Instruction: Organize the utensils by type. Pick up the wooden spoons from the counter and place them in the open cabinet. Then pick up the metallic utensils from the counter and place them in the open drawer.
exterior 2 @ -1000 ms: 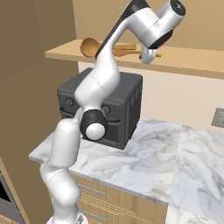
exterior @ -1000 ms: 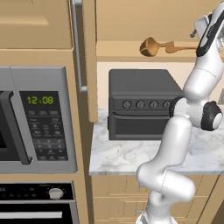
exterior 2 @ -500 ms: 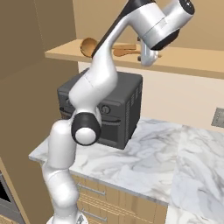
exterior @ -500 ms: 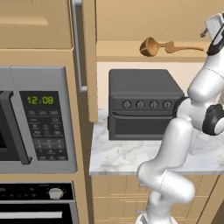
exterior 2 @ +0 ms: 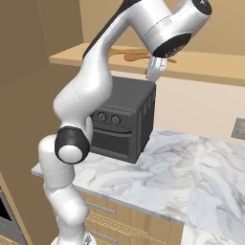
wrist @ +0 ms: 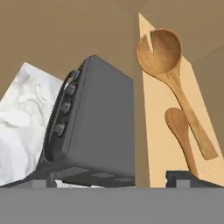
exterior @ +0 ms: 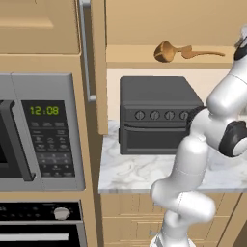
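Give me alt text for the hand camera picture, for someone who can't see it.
Two wooden spoons lie side by side on a tan cabinet shelf: a large slotted spoon and a smaller spoon. Beside and below the shelf are a dark toaster oven and the white marble counter.

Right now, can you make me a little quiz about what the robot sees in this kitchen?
1. True or false: two wooden spoons lie on the open cabinet shelf.
2. What stands on the marble counter under that shelf? A) kettle B) black toaster oven C) bowl
3. Fill in: the microwave clock reads ____.

Key: 1 true, a big slotted one and a smaller one side by side. 2 B. 3 12:08.
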Motion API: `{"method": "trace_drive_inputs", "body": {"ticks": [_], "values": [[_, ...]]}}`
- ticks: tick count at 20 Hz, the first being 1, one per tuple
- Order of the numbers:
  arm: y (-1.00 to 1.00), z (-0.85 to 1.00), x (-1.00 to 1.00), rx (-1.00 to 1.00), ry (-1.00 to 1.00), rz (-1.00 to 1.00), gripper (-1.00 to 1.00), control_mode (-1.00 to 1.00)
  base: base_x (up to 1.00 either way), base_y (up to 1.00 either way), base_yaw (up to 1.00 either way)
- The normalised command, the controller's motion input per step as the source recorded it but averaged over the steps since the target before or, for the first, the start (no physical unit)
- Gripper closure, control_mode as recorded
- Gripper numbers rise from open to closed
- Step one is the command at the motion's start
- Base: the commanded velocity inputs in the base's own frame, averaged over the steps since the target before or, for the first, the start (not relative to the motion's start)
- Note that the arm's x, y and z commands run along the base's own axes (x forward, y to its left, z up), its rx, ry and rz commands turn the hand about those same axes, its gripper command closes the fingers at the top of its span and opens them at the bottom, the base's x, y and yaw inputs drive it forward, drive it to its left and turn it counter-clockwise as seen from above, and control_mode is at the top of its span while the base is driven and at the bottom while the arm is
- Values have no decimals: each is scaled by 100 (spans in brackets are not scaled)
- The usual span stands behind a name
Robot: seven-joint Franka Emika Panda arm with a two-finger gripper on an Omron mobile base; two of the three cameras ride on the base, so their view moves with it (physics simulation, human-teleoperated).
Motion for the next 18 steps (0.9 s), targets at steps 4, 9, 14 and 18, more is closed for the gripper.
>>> {"method": "trace_drive_inputs", "body": {"ticks": [4,9,14,18], "values": [[49,-56,-73,0,-1,-44,-100,-100,0,0,0],[52,-63,-67,0,-3,-48,-100,-100,0,0,0],[39,-47,-39,3,1,-63,-100,-100,0,0,0],[19,-9,-16,17,6,-87,-100,-100,0,0,0]]}}
